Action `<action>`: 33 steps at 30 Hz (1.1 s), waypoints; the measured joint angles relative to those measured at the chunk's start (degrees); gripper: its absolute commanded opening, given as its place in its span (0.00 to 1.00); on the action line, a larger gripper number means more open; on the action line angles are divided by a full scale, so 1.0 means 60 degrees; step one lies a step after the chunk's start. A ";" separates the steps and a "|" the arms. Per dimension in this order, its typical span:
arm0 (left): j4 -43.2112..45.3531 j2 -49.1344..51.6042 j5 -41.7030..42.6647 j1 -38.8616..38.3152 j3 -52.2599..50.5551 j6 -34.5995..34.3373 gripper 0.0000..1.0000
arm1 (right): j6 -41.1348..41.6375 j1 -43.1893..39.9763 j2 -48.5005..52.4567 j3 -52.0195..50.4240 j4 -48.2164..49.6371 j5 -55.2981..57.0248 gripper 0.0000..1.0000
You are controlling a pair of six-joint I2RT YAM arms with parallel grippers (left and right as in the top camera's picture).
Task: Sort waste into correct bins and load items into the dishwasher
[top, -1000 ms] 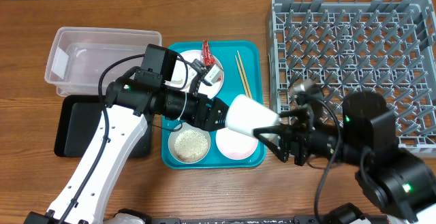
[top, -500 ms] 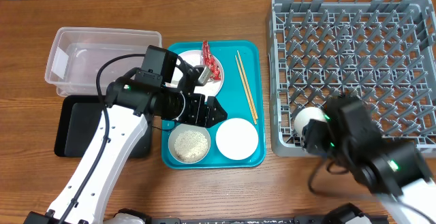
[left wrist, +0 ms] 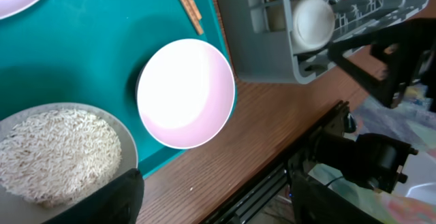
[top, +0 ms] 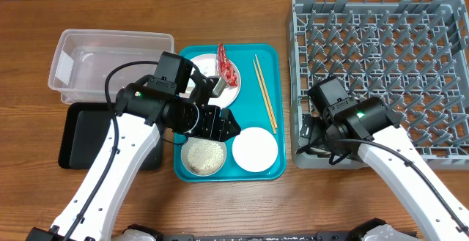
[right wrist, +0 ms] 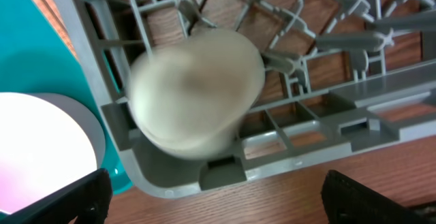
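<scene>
A tiny white cup point(right wrist: 197, 91) lies on its side in the front-left corner of the grey dish rack point(top: 381, 72). It also shows in the left wrist view point(left wrist: 312, 20). My right gripper point(right wrist: 225, 193) is open just in front of the cup, not touching it, at the rack's corner point(top: 311, 127). My left gripper point(top: 227, 124) is open and empty above the teal tray point(top: 267, 58). Below it are a white bowl of rice point(top: 203, 155) and an empty pink bowl point(top: 255, 149). Chopsticks point(top: 264, 94), a red wrapper point(top: 226, 64) and a white plate point(top: 236, 89) lie further back.
A clear tub point(top: 102, 61) stands at the back left, with a black tray point(top: 80, 135) in front of it, partly under my left arm. A crumpled white napkin point(top: 218, 85) lies on the plate. The rack's pegs stand upright behind the cup.
My right gripper carried the white cup from above the tray into the rack's front-left corner and let go of it. My left gripper drew back slightly to the left.
</scene>
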 measured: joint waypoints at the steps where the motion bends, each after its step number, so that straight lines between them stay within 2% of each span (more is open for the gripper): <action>1: -0.0007 0.0000 -0.0076 -0.0029 0.0000 -0.0011 0.66 | -0.0007 -0.0004 -0.0015 0.0135 0.0007 0.0004 1.00; 5: -0.0211 0.0000 -0.0947 -0.0321 -0.0004 -0.0499 0.61 | -0.0076 0.0000 -0.0277 0.1235 0.0102 -0.0007 1.00; 10: 0.0000 -0.0004 -0.3085 -0.1293 -0.0280 -0.1927 0.60 | -0.0262 0.0000 -0.1100 0.2772 0.0721 -0.0080 1.00; 13: 0.0874 -0.0004 -0.4444 -0.2040 -0.1129 -0.3115 0.60 | -0.0481 -0.0004 -0.1818 0.3177 0.0973 -0.0324 1.00; 16: 0.1891 0.0025 -0.5235 -0.2419 -0.2146 -0.4080 0.58 | -0.0678 -0.0004 -0.2331 0.3213 0.0838 -0.0565 1.00; 23: 0.4313 0.1016 -0.5898 -0.2455 -0.3501 -0.5373 0.52 | -0.0856 0.0000 -0.2306 0.3224 0.0113 -0.0841 1.00; 25: 0.4677 0.1355 -0.5945 -0.2455 -0.3508 -0.5555 0.43 | -0.0885 0.0000 -0.2248 0.3224 0.0025 -0.0907 1.00; 27: 0.4809 0.1592 -0.5992 -0.2452 -0.3508 -0.5723 0.14 | -0.0900 0.0000 -0.2226 0.3224 -0.0062 -0.0951 1.00; 28: 0.4801 0.1723 -0.5996 -0.2452 -0.3508 -0.5770 0.05 | -0.0896 -0.0004 -0.2218 0.3224 -0.0117 -0.0951 1.00; 33: 0.4564 0.1701 -0.6215 -0.2452 -0.3432 -0.5825 0.04 | -0.0900 0.0000 -0.2218 0.3224 -0.0186 -0.0987 1.00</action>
